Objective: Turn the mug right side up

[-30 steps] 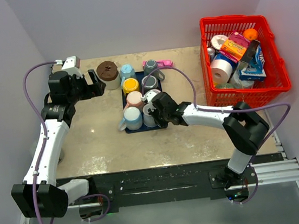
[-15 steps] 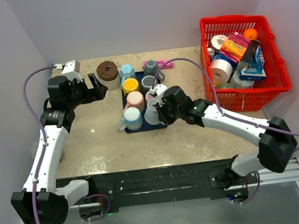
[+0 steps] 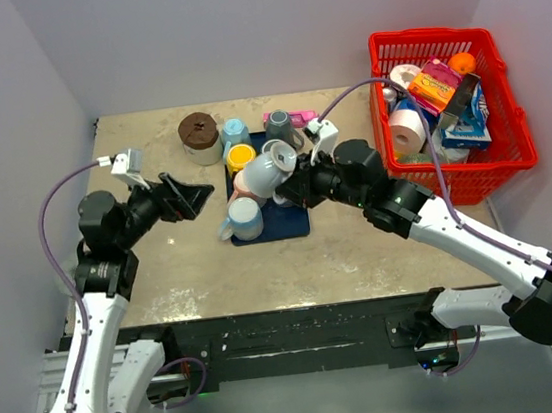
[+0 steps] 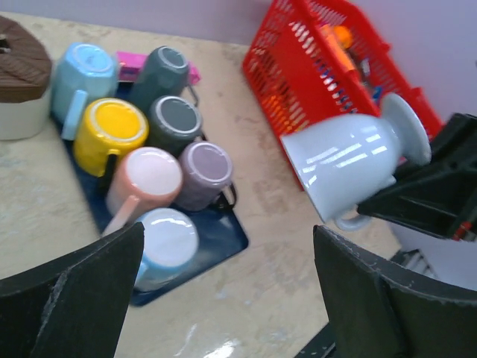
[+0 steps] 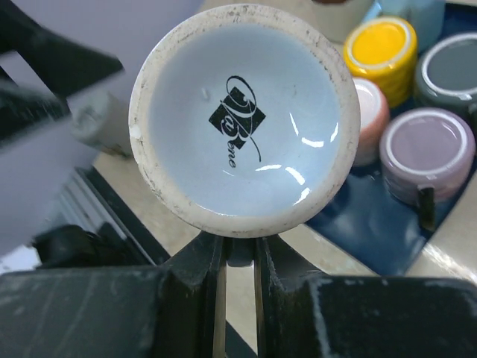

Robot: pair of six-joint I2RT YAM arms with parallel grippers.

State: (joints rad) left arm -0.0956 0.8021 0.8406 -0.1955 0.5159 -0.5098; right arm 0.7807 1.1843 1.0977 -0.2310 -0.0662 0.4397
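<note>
On the beige table (image 3: 193, 267), above a navy tray (image 3: 296, 224) of upside-down mugs (image 3: 245, 215), the right gripper (image 3: 296, 188) pinches the pale blue mug (image 3: 263, 171) by its handle, holding it tipped sideways in the air. The left gripper (image 3: 189, 193) is spread wide nearby.

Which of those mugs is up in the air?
The pale grey footed ceramic mug, tipped sideways in the right gripper; the other mugs stand upside down below.

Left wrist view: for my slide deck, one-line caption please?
Right gripper holds a pale mug sideways by its handle, beside a blue tray of upside-down mugs.
</note>
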